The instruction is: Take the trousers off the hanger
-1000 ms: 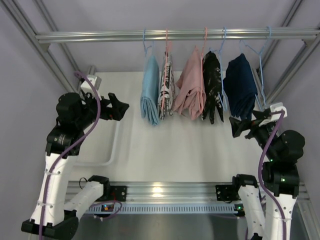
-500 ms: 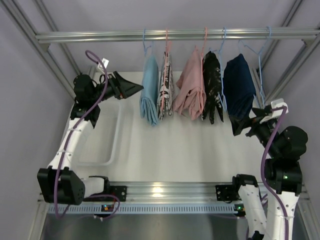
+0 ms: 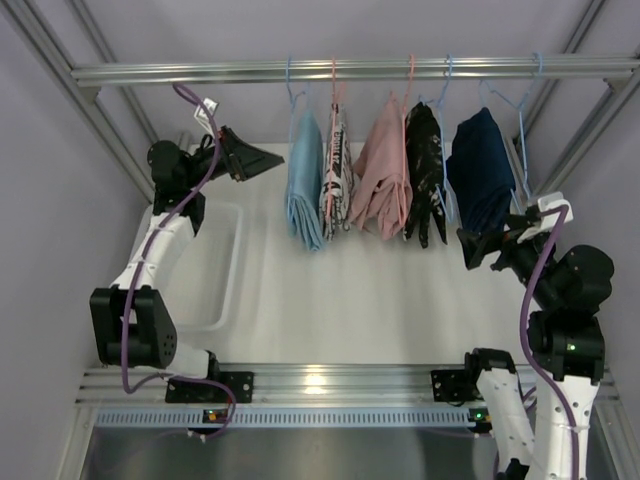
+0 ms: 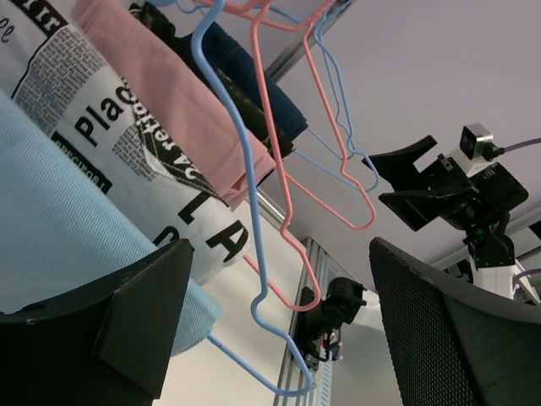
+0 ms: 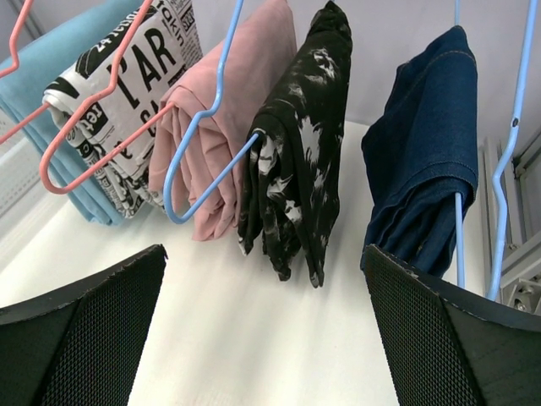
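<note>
**A:** Both grippers are spread and hold nothing. The left gripper [image 3: 262, 162] hovers just beside the light blue trousers [image 3: 303, 195], and the right gripper [image 3: 478, 247] waits near the navy garment [image 3: 482, 175].

**B:** Which step is it?

**A:** The approach, I think. The light blue trousers, the newsprint trousers [image 3: 337, 190] and the pink trousers [image 3: 383, 180] all hang from the rail [image 3: 200, 72].

**B:** And next?

**A:** Probably to close on the blue cloth and pull it off its blue hanger [image 4: 263, 271].
</note>
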`<action>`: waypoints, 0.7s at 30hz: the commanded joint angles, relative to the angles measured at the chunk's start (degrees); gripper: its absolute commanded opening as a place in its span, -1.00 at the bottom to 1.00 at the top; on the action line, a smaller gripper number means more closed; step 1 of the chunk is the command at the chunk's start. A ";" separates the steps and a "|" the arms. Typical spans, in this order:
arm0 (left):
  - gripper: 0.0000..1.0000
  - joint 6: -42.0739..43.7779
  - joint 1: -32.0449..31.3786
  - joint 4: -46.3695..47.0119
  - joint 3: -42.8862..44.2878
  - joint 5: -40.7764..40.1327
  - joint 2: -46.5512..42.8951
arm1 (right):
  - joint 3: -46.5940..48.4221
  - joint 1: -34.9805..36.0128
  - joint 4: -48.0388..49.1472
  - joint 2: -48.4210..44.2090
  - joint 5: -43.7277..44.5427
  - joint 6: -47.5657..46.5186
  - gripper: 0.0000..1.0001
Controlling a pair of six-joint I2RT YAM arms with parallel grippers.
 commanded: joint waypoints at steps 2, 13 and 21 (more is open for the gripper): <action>0.78 -10.89 -0.81 20.33 -0.78 -0.35 2.55 | 1.67 -0.75 0.58 1.70 -1.03 -0.79 0.99; 0.35 -6.09 -6.26 17.27 1.60 -3.95 5.99 | 1.41 -0.75 1.03 1.88 -0.94 -0.87 0.99; -0.33 -17.94 -6.61 25.08 0.98 -6.59 6.08 | 0.80 -0.75 1.38 1.61 -1.21 -1.05 0.99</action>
